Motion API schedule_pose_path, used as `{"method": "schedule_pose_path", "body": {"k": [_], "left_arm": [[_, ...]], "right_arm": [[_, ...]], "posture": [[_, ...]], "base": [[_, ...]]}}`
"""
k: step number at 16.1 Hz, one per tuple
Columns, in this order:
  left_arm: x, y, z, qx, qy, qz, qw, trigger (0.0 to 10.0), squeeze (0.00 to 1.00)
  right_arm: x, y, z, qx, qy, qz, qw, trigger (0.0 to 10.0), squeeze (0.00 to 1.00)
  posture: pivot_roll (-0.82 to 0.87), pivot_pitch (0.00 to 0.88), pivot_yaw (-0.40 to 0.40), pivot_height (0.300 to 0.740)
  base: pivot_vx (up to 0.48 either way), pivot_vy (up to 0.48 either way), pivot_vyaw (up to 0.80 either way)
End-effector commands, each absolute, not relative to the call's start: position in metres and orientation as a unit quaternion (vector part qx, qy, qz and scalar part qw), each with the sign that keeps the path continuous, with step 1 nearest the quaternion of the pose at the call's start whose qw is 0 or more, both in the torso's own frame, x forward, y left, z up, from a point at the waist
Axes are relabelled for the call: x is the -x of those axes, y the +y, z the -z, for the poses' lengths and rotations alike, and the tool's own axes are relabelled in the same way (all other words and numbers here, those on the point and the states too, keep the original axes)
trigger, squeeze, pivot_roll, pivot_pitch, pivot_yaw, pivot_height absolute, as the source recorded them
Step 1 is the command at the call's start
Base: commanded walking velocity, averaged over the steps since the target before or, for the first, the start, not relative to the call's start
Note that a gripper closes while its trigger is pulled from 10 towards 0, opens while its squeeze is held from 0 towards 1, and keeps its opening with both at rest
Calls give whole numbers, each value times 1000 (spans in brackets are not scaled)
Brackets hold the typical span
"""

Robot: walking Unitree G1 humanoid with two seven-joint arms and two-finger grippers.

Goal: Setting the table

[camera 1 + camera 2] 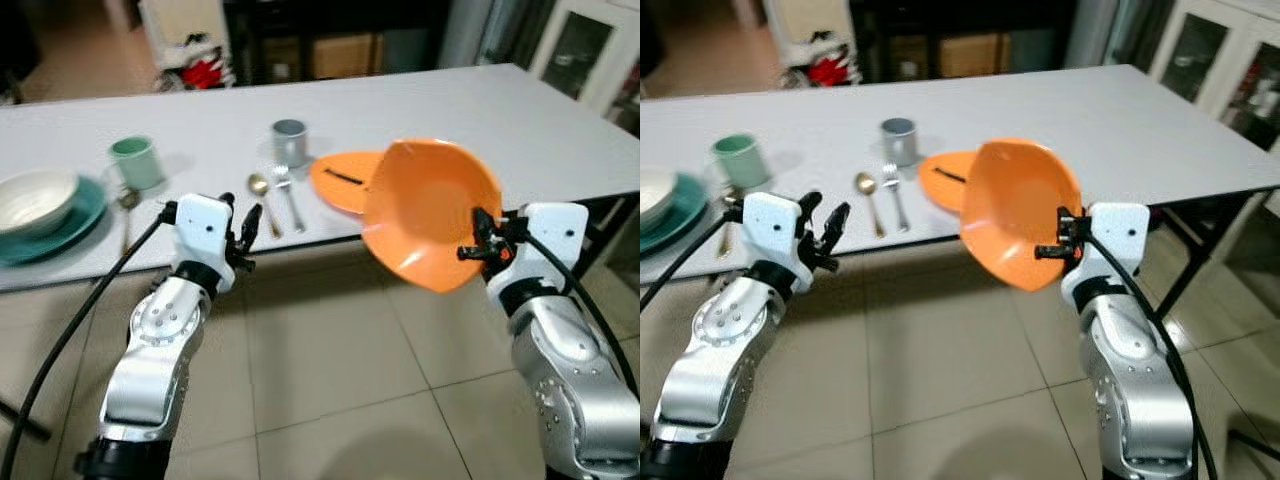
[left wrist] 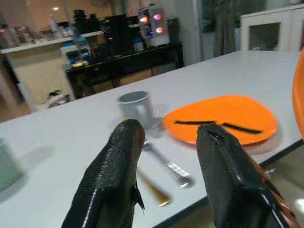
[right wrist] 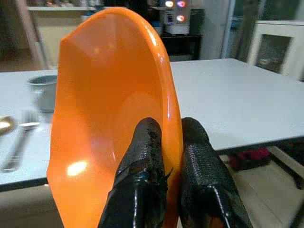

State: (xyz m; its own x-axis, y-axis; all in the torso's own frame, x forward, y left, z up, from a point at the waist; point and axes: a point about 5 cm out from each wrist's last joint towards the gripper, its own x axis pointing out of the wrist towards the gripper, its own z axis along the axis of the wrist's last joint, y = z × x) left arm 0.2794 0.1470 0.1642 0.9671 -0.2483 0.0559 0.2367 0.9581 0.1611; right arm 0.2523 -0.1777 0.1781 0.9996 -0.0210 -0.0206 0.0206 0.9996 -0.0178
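Cutlery (image 1: 280,200) between cup (image 1: 289,141) and table edge (image 1: 300,245)

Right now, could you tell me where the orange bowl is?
The orange bowl is pinched by its rim in the right hand, tilted on edge off the table's near side, beside the orange plate.

left gripper (image 2: 167,156): two black fingers spread apart, nothing between them, hovering at the table's near edge
table (image 2: 66,137): white, long
grey cup (image 2: 136,108): upright, beyond the fingers
orange plate (image 2: 223,124): flat on table beside the cup, two dark strips lying on it
fork (image 2: 168,163): between the fingers, near the cup
spoon (image 2: 154,192): beside fork, blurred
background: dark shelf with lit electronics
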Motion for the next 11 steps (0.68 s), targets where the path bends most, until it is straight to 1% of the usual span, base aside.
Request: {"method": "schedule_pose_path", "body": {"k": [1, 11], "left_arm": [[-279, 142, -166, -76, -42, 132, 987, 10000, 0], [-279, 142, -167, -77, -42, 138, 987, 10000, 0]], "right_arm": [[-252, -181, -186, 11, -13, 20, 1000, 10000, 0], [-250, -181, -185, 10, -9, 19, 1000, 10000, 0]], "posture": [[47, 0, 31, 740], [46, 0, 36, 740]], "base": [[356, 0, 0], [361, 0, 0]]}}
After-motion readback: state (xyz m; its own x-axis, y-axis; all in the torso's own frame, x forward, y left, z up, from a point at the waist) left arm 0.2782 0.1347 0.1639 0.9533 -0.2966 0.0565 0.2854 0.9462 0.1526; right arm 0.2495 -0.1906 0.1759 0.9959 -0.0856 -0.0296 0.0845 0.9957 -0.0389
